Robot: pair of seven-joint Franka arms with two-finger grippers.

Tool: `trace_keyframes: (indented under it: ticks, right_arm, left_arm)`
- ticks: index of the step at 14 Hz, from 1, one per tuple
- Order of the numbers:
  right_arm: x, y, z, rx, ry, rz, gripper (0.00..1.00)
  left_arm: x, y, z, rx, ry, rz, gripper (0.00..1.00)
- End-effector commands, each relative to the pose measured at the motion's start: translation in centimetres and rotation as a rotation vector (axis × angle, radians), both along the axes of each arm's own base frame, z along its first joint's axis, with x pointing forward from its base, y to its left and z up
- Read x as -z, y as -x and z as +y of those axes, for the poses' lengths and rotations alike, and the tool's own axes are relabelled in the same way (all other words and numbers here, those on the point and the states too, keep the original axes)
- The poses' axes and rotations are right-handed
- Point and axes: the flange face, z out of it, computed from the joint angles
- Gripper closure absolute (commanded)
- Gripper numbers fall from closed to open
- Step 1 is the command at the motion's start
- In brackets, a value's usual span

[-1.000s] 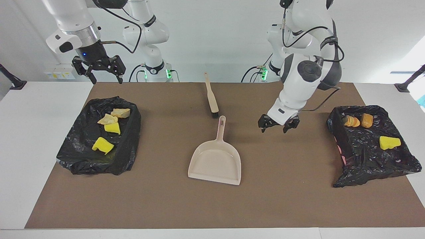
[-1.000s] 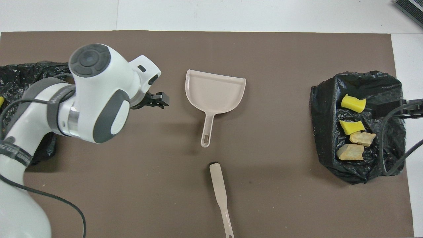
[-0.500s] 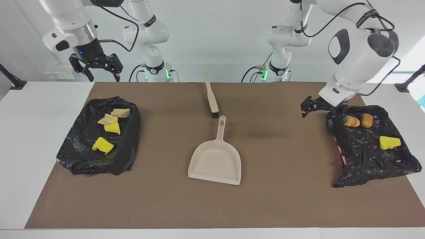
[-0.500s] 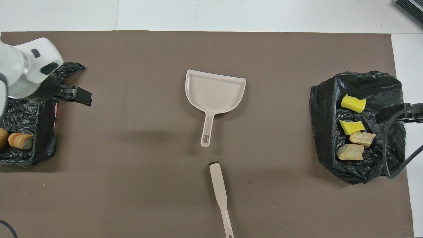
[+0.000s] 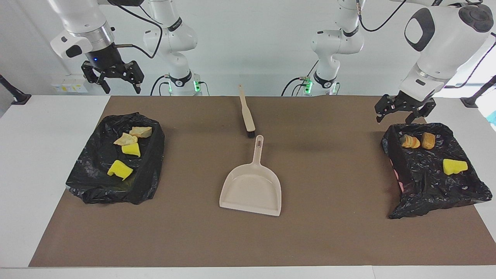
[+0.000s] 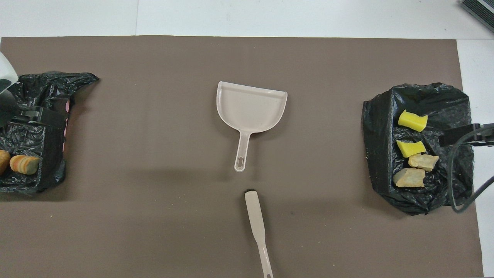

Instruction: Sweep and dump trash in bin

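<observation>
Trash status: all seven scraps sit in bins; none seen loose on the brown mat (image 5: 329,232). Bin toward the right arm's end (image 5: 116,159) holds four: two yellow wedges (image 5: 120,169) and two tan chunks (image 5: 133,135). Bin toward the left arm's end (image 5: 430,166) holds three: one yellow wedge (image 5: 455,166), a striped orange lump (image 5: 410,142), an orange-brown lump (image 5: 427,140).

Tools: dustpan (image 5: 252,188) lies flat at mid-table, empty, handle toward the robots; brush (image 5: 247,112) lies just nearer the robots, bristle end almost at the dustpan handle's tip, apart from it. In the overhead view the brush's long axis runs roughly 6 to 12 o'clock, bristles at 12; the dustpan handle points to 6.

Left gripper (image 5: 405,110): fingers spread, empty; raised over the mid-table side of its bin. Right gripper (image 5: 112,79): fingers spread, empty; raised high over its bin; arm waits.

Key relation, overhead view: the trash in the left arm's bin lies almost under the left gripper (image 6: 38,116), at about 6 o'clock from it; the other four scraps lie at about 9 o'clock from the right gripper (image 6: 463,135), near it.

Judgement: dumping looks complete; no further sweep seems needed; both tools lie about midway between the arms, neither clearly nearer.
</observation>
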Motion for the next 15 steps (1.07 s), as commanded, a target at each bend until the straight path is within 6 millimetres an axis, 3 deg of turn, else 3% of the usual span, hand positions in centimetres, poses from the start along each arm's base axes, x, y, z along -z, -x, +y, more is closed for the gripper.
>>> trace_keyframes:
  ticks: [1,5,15]
  right_arm:
    - [0.0,0.8,-0.2,-0.009,0.008,-0.005,0.00]
    - [0.0,0.8,-0.2,-0.009,0.003,-0.003,0.00]
    - [0.0,0.8,0.1,-0.011,-0.004,-0.005,0.00]
  left_arm:
    - [-0.9,1.1,0.3,0.019,-0.014,0.015,0.00]
    - [-0.9,2.2,0.7,0.017,-0.011,0.046,0.00]
    - [-1.2,2.1,0.5,0.015,-0.002,0.038,0.00]
